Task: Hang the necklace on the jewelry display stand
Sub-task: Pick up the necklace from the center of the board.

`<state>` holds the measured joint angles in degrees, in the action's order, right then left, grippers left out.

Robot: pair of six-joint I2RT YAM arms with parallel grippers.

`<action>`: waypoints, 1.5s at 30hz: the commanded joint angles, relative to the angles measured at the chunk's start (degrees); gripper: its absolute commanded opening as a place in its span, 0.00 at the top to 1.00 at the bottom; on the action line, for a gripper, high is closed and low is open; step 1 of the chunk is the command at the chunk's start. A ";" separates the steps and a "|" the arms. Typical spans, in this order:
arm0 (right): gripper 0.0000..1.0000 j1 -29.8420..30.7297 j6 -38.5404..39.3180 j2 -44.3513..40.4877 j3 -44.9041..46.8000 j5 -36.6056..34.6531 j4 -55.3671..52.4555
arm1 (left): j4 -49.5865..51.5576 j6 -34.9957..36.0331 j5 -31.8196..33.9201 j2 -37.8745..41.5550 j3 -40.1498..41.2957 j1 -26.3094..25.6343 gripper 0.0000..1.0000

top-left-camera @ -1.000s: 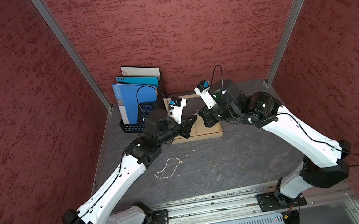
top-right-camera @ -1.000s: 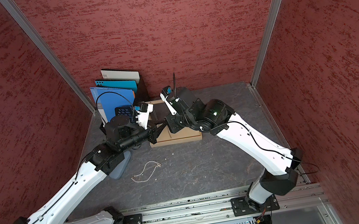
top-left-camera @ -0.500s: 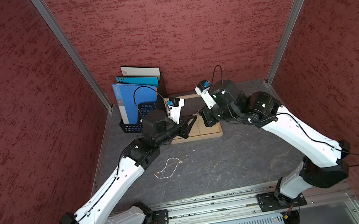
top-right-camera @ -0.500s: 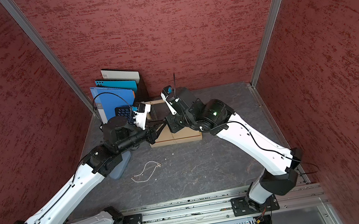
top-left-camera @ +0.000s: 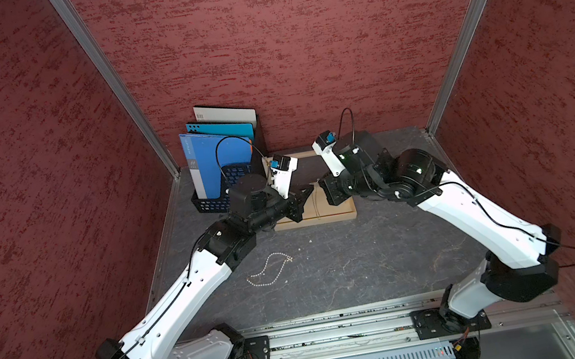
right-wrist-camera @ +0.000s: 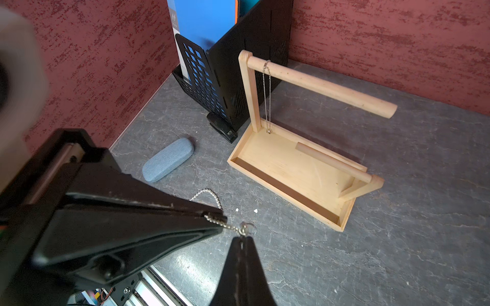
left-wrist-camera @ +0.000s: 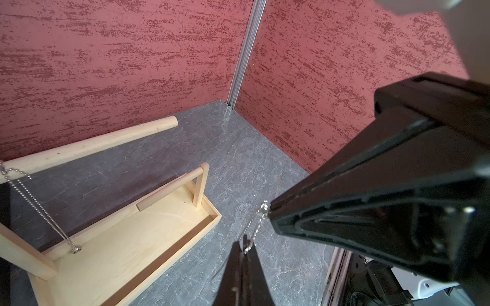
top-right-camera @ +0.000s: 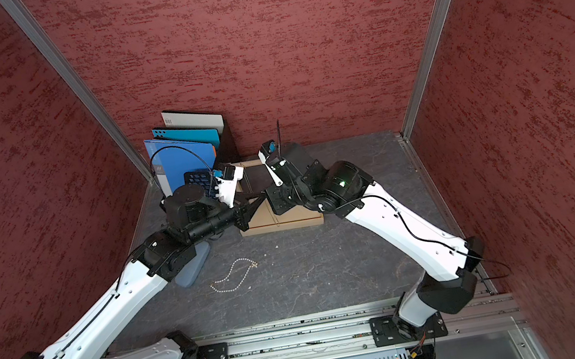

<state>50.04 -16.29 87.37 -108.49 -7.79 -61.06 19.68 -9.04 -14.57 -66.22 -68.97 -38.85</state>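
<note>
The necklace [left-wrist-camera: 263, 206] is in the air, pinched at both ends. A long doubled loop of fine silver ball chain hangs from the tips, with a small ring [right-wrist-camera: 244, 228] at one end. The left gripper [left-wrist-camera: 245, 244] is closed on one end. The right gripper [right-wrist-camera: 242, 241] meets it tip to tip, its jaws drawn to a thin seam with the ring at their tip, so it too appears to have hold.

This looks like the carry step: the necklace is lifted but not yet on the stand [right-wrist-camera: 305, 169]. In both top views the two tips meet above the tray. The bar [right-wrist-camera: 331, 90] is beyond the tips, and a hung chain [right-wrist-camera: 267, 100] drapes from it close to the post.

The next move probably calls for both arms to travel together without pulling the fine links apart. They would bring the loop to the bar's free end, pass it over and release only once it rests there.

The pearls [right-wrist-camera: 208, 190] lie loose on the table beneath the left gripper, towards the robot's base.
</note>
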 commanded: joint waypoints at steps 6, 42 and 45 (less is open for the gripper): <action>0.53 0.27 -3.04 -15.20 21.93 2.04 23.97 | 14.88 5.89 -5.35 -1.32 -10.52 0.52 1.00; 0.59 0.23 -8.80 -26.30 44.97 11.94 45.14 | 22.56 2.51 -13.37 -1.92 -16.21 2.86 1.00; 0.59 0.23 -8.93 -24.83 44.37 13.93 46.19 | 21.89 1.95 -13.43 -1.90 -15.96 2.86 1.00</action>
<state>50.04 -24.23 61.56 -63.55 3.90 -17.34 42.81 -6.17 -28.03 -68.88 -84.77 -36.27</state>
